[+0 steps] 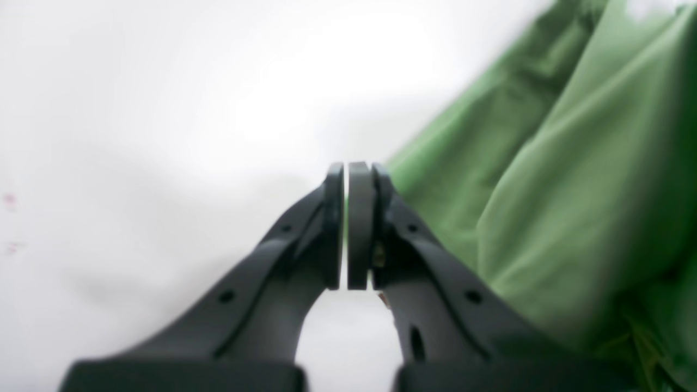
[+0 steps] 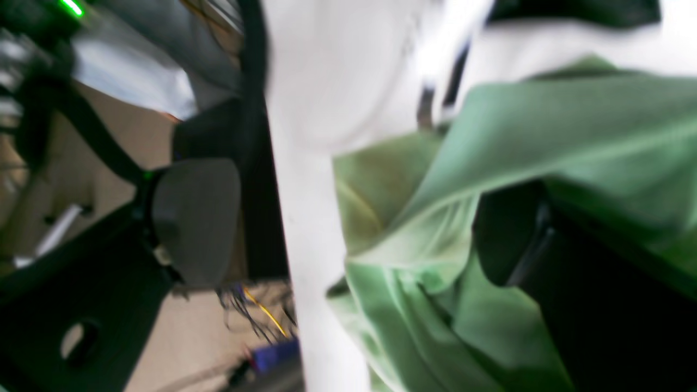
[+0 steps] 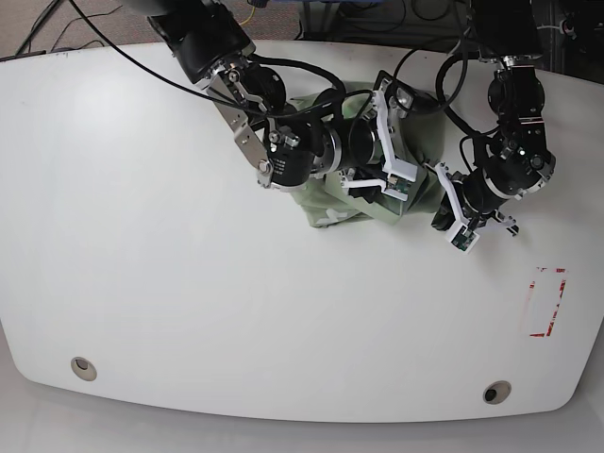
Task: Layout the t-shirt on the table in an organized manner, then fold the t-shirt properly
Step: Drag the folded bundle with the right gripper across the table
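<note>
Closest to you in the left wrist view is your left gripper [image 1: 347, 226], its two pads pressed almost flat together with only a hairline of light between them and no cloth visibly pinched there; the t-shirt [image 1: 555, 179] sits just off its right side, bunched in soft folds, and bare white table [image 1: 163, 109] spreads out to its left and ahead. In the right wrist view your right gripper [image 2: 348, 228] stands wide apart, one dark finger [image 2: 196, 218] off to the left over the table edge and the other buried under green folds on the right, so the cloth lies draped across that side. It's too blurry to tell if anything's actually gripped. From the base view you've got one t-shirt [image 3: 326, 203], crumpled in a heap near the far edge of the table [image 3: 142, 283], mostly hidden under the right arm, with the left arm's gripper [image 3: 442, 219] just beside its edge. Further from both grippers: one red tape rectangle [image 3: 545, 302] and two grommet holes, one [image 3: 83, 365] at each near corner [image 3: 495, 391].
</note>
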`<state>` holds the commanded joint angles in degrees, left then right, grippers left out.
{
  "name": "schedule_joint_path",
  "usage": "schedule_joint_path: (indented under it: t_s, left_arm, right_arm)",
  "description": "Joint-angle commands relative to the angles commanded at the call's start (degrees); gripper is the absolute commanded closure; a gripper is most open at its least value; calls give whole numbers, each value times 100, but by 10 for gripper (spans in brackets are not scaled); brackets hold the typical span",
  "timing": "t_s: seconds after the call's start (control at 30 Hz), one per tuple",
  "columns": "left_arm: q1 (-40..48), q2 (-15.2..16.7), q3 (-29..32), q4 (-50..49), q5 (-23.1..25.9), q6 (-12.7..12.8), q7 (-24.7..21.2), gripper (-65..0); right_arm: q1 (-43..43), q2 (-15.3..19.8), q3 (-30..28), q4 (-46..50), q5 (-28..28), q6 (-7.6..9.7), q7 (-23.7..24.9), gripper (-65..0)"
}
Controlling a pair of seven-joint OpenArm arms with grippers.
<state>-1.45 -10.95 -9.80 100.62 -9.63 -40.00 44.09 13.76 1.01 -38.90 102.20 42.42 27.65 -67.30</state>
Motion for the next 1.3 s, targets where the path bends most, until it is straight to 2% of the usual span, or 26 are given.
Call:
schedule_joint_path:
  t_s: [0.13, 0.27, 0.47, 0.57, 0.67, 0.77, 1.0, 1.1, 1.3]
  left_arm:
    - [-18, 0, -360, 176, 0, 0, 0, 0]
    - [-167, -18, -756, 378, 0, 0, 0, 0]
    - [-492, -343, -1521, 510, -18, 0, 0, 0]
    - [-712, -422, -1881, 510, -18, 0, 0, 0]
    - [-844, -466, -2251, 501, -9, 0, 0, 0]
    - [-932, -492, -2435, 492, 0, 0, 0, 0]
    - [-651, -492, -2391, 475, 0, 0, 0, 0]
    - [-369, -492, -1978, 492, -9, 0, 0, 0]
    - [316, -457, -1213, 870, -26, 0, 9, 0]
  right_arm:
    - [123, -9, -290, -9, -35, 0, 0, -642]
    - [202, -26, -484, -9, -404, 0, 0, -642]
    - [431, -149, -1301, 9, -949, 35, 0, -642]
    - [545, -158, -1442, 26, -1301, 44, 0, -642]
    - [651, -167, -1248, 35, -1582, 53, 18, -642]
    - [862, -167, -774, -9, -1644, 70, 35, -642]
    - [985, -35, 264, -18, -1644, 352, 44, -642]
    - [958, 193, 598, -18, -1635, 422, 123, -642]
    - [624, 536, 1222, 26, -1626, 413, 580, -642]
